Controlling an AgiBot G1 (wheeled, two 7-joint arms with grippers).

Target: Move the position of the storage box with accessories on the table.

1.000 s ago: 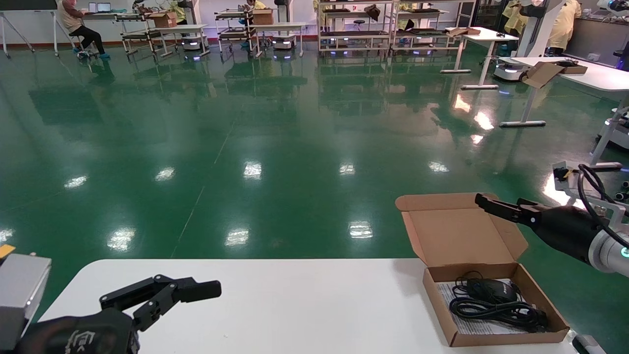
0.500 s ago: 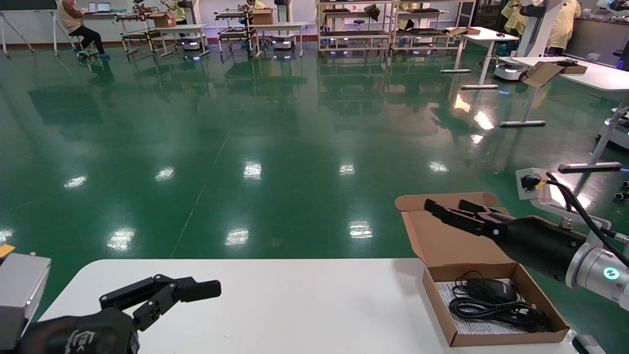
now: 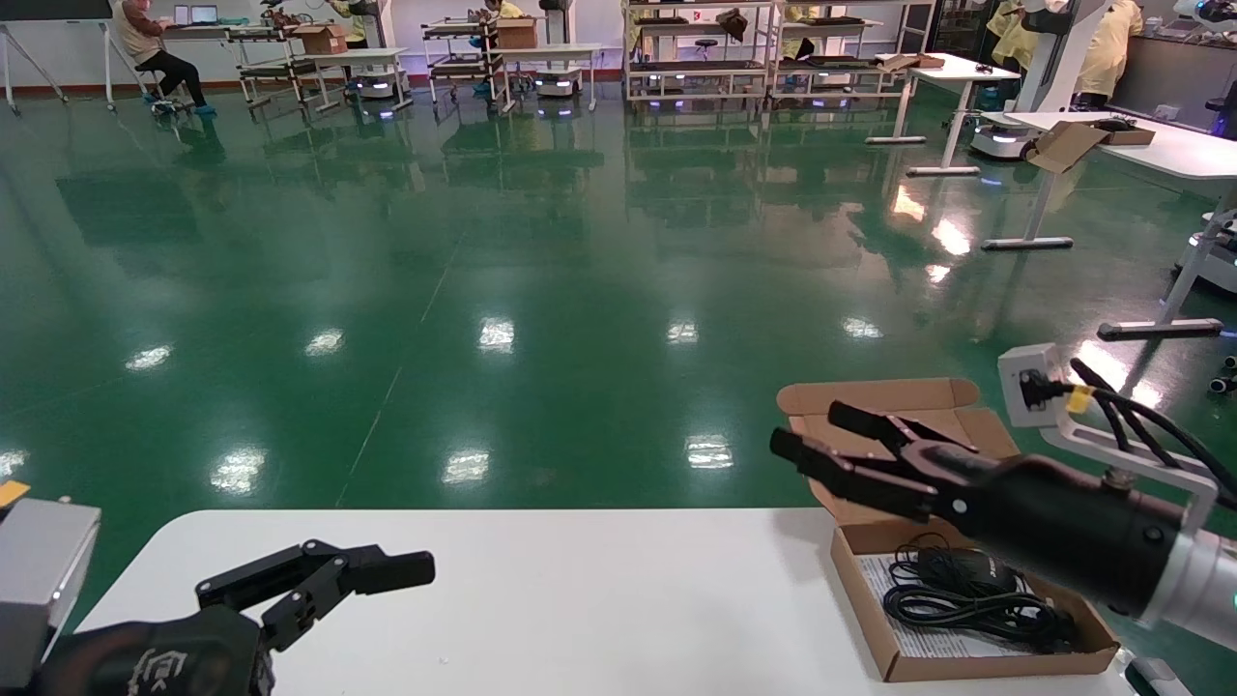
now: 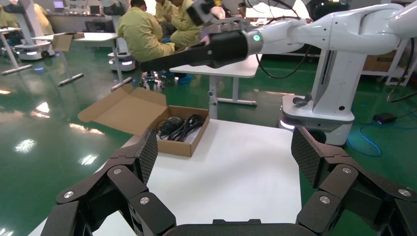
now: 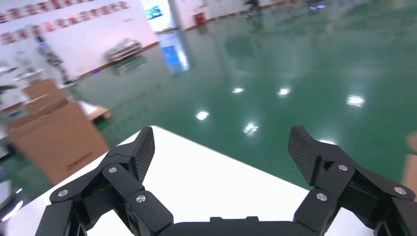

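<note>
The right gripper [image 3: 821, 447] hung in the air with fingers spread wide, gripping nothing. Just below and behind it sat the storage box [image 3: 976, 599], lid flap up, on the table [image 3: 580, 599], holding the power adapter, cables and leaflet [image 3: 918, 638]. Far to its left, the left gripper [image 3: 372, 572] rested open.

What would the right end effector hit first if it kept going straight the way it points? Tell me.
Probably nothing nearby. The right end effector, open, hangs above the storage box and points toward the robot's left, over the bare table. Its wrist view shows only tabletop and floor ahead, though depth is uncertain.
</note>
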